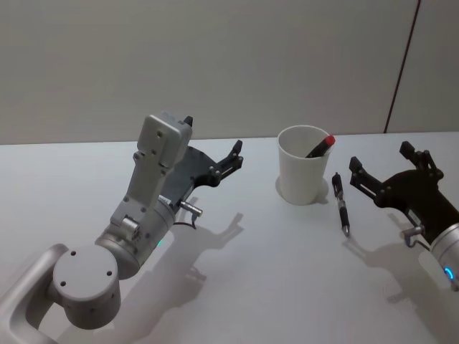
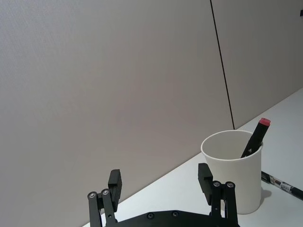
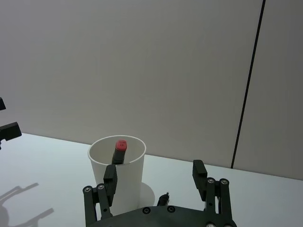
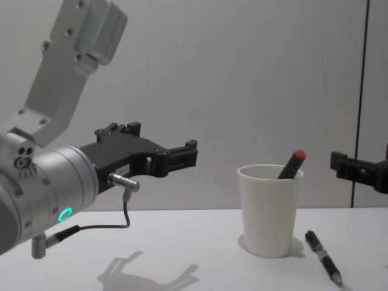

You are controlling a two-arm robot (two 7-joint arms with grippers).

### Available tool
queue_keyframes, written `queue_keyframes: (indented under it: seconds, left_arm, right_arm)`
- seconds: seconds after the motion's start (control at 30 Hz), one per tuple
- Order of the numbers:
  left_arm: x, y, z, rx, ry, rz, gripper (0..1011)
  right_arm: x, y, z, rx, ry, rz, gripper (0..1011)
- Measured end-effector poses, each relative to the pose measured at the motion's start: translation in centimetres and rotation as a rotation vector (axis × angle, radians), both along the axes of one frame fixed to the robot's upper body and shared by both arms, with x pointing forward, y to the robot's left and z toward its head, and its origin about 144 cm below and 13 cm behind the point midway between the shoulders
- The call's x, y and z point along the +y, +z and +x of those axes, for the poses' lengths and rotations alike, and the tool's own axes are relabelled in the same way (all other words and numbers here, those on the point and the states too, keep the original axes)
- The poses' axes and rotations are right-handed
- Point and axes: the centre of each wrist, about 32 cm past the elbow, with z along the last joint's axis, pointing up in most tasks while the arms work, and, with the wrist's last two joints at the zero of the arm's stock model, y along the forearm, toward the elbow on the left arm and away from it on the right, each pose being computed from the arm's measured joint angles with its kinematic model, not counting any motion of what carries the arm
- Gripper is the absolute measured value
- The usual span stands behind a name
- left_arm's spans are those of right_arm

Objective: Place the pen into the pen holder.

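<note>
The pen [image 1: 320, 147], black with a red end, stands tilted inside the pen holder [image 1: 300, 183], a white paper cup on the white table; its red end pokes above the rim. The left wrist view shows the pen [image 2: 255, 138] leaning in the pen holder [image 2: 234, 182]. My left gripper [image 1: 213, 136] hangs open and empty above the table, left of the cup and apart from it. My right gripper [image 1: 380, 156] is open and empty to the right of the cup, which shows beyond it in the right wrist view, the pen holder [image 3: 129, 177] holding the pen [image 3: 118, 151].
A thinner black click pen [image 1: 340, 203] lies on the table just right of the cup, between it and my right gripper. A plain wall stands behind the table [image 1: 272, 287], with a dark vertical seam at the right.
</note>
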Motion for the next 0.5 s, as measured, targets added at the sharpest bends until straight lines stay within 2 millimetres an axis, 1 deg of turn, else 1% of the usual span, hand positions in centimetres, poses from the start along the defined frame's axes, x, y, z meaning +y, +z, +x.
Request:
queue_keyframes:
  seconds: [0.27, 0.5]
  left_arm:
    - [0.0, 0.01, 0.01, 0.0, 0.0, 0.0, 1001]
    - [0.01, 0.02, 0.02, 0.0, 0.001, 0.0, 1001]
  right_arm:
    - [-0.15, -0.02, -0.25, -0.003, 0.0, 0.002, 1001]
    - [-0.46, 0.12, -0.97, -0.002, -0.012, 0.01, 1001]
